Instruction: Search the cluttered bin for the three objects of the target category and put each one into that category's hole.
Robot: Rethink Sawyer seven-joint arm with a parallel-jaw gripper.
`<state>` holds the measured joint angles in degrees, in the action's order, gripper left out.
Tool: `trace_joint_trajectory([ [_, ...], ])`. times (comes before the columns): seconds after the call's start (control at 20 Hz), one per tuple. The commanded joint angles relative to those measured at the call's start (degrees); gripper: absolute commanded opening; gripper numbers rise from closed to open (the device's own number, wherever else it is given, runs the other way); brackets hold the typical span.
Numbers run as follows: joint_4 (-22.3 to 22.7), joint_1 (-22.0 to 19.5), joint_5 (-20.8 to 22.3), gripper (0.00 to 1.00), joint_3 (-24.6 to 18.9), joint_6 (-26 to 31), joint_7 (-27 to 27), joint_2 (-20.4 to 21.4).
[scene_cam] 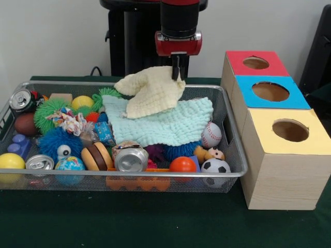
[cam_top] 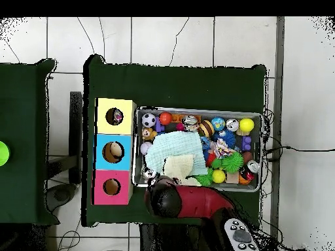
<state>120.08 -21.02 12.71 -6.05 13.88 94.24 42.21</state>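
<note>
The gripper [scene_cam: 178,70] hangs over the far side of the wire bin [scene_cam: 234,155] and pinches the top edge of a cream cloth [scene_cam: 152,90], its jaws closed narrow on the fabric. The cloth is lifted at that corner and drapes down onto a pale green cloth [scene_cam: 165,123] that lies flat across the middle of the bin.

Around the cloths the bin is packed with small things. At the front rail lie a crushed can [scene_cam: 131,158], an orange ball [scene_cam: 182,165] and a soccer ball [scene_cam: 215,166]. A baseball [scene_cam: 211,135] rests just beside the green cloth's right edge. On the left sit a toy burger [scene_cam: 96,156], a blue spiky ball [scene_cam: 53,142], a green spiky ball [scene_cam: 49,111], a yellow ball [scene_cam: 11,161] and a second can [scene_cam: 21,99] in the far left corner.

To the right of the bin, on the green desk [scene_cam: 155,222], stands a wooden box [scene_cam: 279,175] with three holes in a row: a red top [scene_cam: 256,63] farthest back, a blue top [scene_cam: 270,92] in the middle and a yellow top [scene_cam: 290,131] nearest. In the overhead view an object shows inside the yellow and blue holes, but not the red one.
</note>
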Motion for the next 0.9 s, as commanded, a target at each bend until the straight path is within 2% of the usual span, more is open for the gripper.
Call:
trace_joint_trajectory([
  [0.05, 0.14, 0.11, -3.45, 0.00, 1.27, -9.35, 14.97, -4.26],
  [0.15, -0.01, -0.22, -3.54, 0.00, 0.97, -9.40, 14.12, -4.37],
  [0.2, 0.65, -0.63, -4.23, 1.00, 0.58, -9.54, 13.87, -4.42],
  [0.35, 1.19, -2.46, -3.54, 1.00, -1.18, -10.68, 12.89, -4.74],
  [0.5, 0.62, -0.62, -3.35, 1.00, 0.82, -10.80, 12.61, -4.30],
  [0.7, 1.23, -0.87, -5.12, 1.00, 0.37, -11.17, 14.07, -3.46],
  [0.9, 2.40, -5.10, -5.68, 1.00, -3.67, -8.47, 11.98, -2.48],
])
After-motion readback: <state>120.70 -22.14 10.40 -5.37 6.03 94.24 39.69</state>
